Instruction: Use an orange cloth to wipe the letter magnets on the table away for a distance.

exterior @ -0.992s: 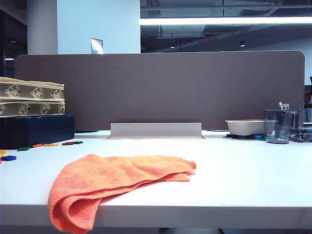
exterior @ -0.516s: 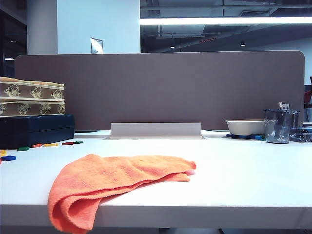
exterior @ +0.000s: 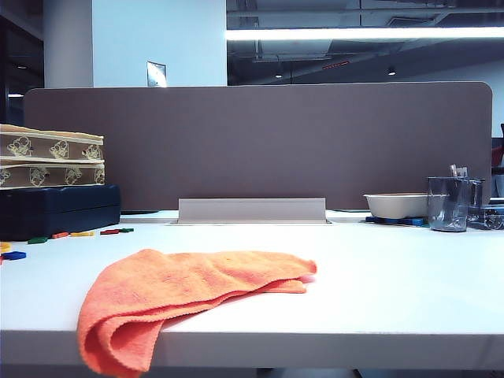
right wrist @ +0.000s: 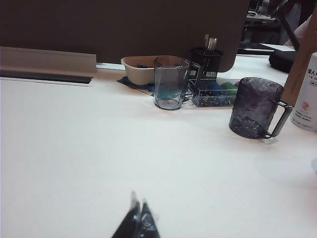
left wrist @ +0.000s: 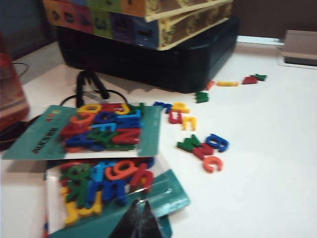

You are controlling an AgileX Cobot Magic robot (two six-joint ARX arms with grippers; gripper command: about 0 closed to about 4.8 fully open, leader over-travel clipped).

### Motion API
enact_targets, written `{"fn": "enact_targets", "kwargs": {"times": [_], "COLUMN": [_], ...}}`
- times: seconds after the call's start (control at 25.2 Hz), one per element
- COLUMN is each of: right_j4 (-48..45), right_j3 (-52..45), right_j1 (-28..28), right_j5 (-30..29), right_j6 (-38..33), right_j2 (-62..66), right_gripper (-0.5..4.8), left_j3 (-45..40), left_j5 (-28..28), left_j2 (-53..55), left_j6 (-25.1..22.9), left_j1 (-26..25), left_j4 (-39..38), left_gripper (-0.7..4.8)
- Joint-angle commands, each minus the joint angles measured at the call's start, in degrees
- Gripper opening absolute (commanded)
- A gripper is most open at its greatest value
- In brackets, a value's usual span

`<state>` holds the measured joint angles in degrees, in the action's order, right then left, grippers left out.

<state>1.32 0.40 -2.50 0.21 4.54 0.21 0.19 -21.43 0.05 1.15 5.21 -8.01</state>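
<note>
You have the orange cloth (exterior: pixel 189 295) lying rumpled on the white bench (exterior: pixel 378 291) near its front edge, left of centre in the exterior view. Its long axis runs side to side across the bench: one folded end points right toward the middle, while the other end droops over the front edge at the lower left. The letter magnets (left wrist: pixel 200 144) lie well apart from the cloth, off to the far left. In your left wrist view they form a loose scatter in red, blue, green, yellow and orange, trailing roughly in a line from beside two teal packs of letters (left wrist: pixel 94 131) toward the dark case (left wrist: pixel 163 59) with the patterned boxes (left wrist: pixel 148 17) stacked on it. Your left tool (left wrist: pixel 141 223) has its fingertips pressed together with nothing between them, held well above the bench, with the nearer pack showing behind them. Your right tool (right wrist: pixel 137 223) is likewise closed and empty, over bare bench on the right side, facing a clear glass (right wrist: pixel 171 82), a dark mug (right wrist: pixel 255 106) and a pale bowl (right wrist: pixel 138 69). Neither tool shows in the exterior view, and neither touches the cloth.
</note>
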Motion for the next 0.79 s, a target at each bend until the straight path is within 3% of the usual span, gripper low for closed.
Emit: {"fn": "enact_targets", "kwargs": {"times": [0.04,0.4,0.6,0.79], "right_j4": [-0.9,-0.9,-0.9,-0.9], "right_j3": [-0.4,-0.4,-0.4,-0.4], "right_j1": [0.0,0.0,0.0,0.0], "right_j5": [0.0,0.0,0.0,0.0], "right_j6": [-0.1,-0.1,-0.1,-0.1], "right_j2": [-0.2,-0.2,-0.2,-0.2], "right_gripper": [-0.05,-0.05,-0.05,-0.05], "left_j3": [0.1,0.3,0.3,0.2], "left_j5": [3.6,8.5,17.8,18.0], "left_j2": [0.1,0.5,1.3,0.0], "left_j6": [0.2,0.5,0.4,0.4], "left_j1": [-0.1,-0.2,-5.3,-5.5], "left_j4": [-0.5,0.1,0.3,-0.7], "left_gripper": [-0.03,-0.03,-0.03,-0.03]}}
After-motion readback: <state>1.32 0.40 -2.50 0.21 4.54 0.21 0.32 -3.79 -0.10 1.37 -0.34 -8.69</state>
